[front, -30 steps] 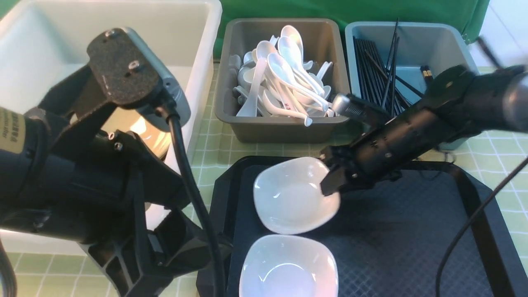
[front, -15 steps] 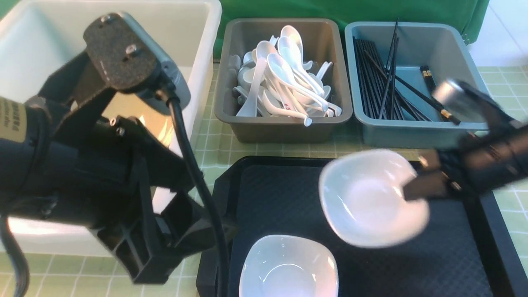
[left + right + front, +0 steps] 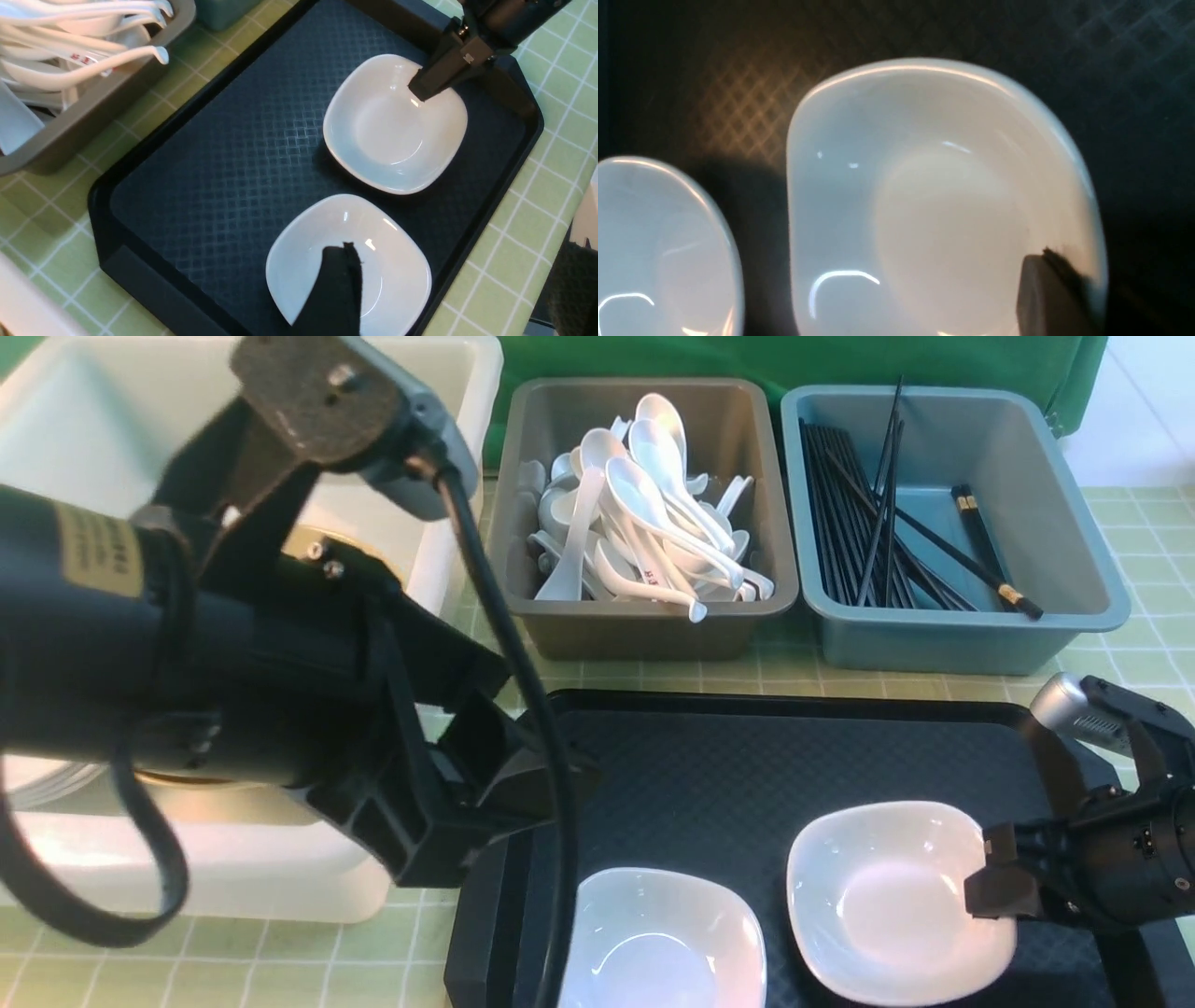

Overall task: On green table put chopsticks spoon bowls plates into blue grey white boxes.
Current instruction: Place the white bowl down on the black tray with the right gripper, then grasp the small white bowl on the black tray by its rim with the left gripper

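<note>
Room lies open across the black plastic tray's (image 3: 747, 756) far half. Right gripper (image 3: 985, 887) meets a glossy white square bowl's (image 3: 878, 905) rim, grip unclear; left gripper (image 3: 485, 793) spread.

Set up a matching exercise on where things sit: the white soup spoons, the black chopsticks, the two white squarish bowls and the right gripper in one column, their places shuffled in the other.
Things
1. white soup spoons
2. black chopsticks
3. two white squarish bowls
4. right gripper

Places
A. on the black textured tray
B. in the blue box
C. at the rim of the bowl on the robot's right
D. in the grey box

Pairs: 1-D, 2-B, 3-A, 4-C.
</note>
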Controlling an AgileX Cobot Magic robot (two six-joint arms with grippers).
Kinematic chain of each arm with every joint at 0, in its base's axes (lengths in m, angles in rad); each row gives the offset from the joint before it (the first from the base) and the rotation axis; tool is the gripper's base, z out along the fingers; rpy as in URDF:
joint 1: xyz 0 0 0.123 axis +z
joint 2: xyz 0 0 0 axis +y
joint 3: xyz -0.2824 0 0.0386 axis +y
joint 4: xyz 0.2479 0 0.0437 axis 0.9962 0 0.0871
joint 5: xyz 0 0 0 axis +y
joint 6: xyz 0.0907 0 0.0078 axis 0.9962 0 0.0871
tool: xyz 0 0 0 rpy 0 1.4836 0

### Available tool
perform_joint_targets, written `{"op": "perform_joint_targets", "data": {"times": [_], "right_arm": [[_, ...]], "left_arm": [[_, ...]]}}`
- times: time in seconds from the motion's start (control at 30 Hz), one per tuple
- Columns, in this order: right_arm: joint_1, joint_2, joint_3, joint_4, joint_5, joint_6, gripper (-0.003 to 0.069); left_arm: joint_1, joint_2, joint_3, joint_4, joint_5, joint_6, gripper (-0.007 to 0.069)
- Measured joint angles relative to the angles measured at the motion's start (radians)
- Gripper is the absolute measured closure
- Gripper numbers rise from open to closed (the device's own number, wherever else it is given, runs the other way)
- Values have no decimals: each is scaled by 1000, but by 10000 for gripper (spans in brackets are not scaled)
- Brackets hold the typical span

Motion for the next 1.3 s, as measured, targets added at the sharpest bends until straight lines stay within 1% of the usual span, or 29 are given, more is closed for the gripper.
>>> {"op": "perform_joint_targets", "data": {"times": [0.1, 0.17, 0.2, 0.23, 0.27, 0.3, 0.33, 0.4, 0.5, 0.63, 0.7, 0.77, 0.8, 0.83, 0.97, 1.1, 1.2, 1.3], "right_arm": [[0, 0, 0, -1, 0, -9, 419], [0, 0, 0, -3, 0, -9, 375], [0, 0, 0, -3, 0, -10, 330], [0, -2, 0, -5, 0, -10, 265], [0, -2, 0, -5, 0, -10, 237], [0, -18, 0, -16, 0, -10, 168], [0, -20, 0, -18, 0, -10, 153], [0, -63, 0, -38, 0, -10, 81], [0, -147, 0, -49, 0, -10, 36], [0, -258, -5, -56, 22, -33, 38], [-2, -345, -41, -65, 117, -116, 55], [-2, -381, -80, -80, 222, -155, 71], [-2, -403, -114, -98, 310, -171, 84], [-2, -416, -141, -119, 384, -175, 93], [-2, -452, -211, -165, 546, -169, 117], [-2, -499, -228, -191, 590, -156, 123], [2, -540, -229, -241, 599, -133, 123], [30, -574, -229, -287, 593, -114, 123]], "left_arm": [[0, 15, 0, -3, -1, 0, 104], [0, 18, 0, -2, -4, 0, 104], [0, 19, 0, -1, -6, 0, 104], [0, 21, 0, 2, -14, 0, 104], [0, 21, 0, 2, -15, 0, 104], [0, 21, 0, 3, -22, 0, 104], [0, 21, 0, 3, -24, 0, 104], [0, 24, 0, 3, -25, 0, 104], [0, 32, 0, 3, -26, 0, 104], [0, 58, 0, 0, -29, 0, 104], [0, 92, 0, -5, -34, 0, 104], [0, 121, 0, -12, -36, 0, 104], [0, 151, 0, -22, -37, 0, 104], [0, 174, 0, -29, -41, 0, 104], [0, 308, 0, -63, -77, 0, 104], [0, 469, -49, -103, -64, 0, 104], [0, 582, -148, -126, -14, 0, 104], [0, 664, -248, -130, 35, 0, 104]]}}
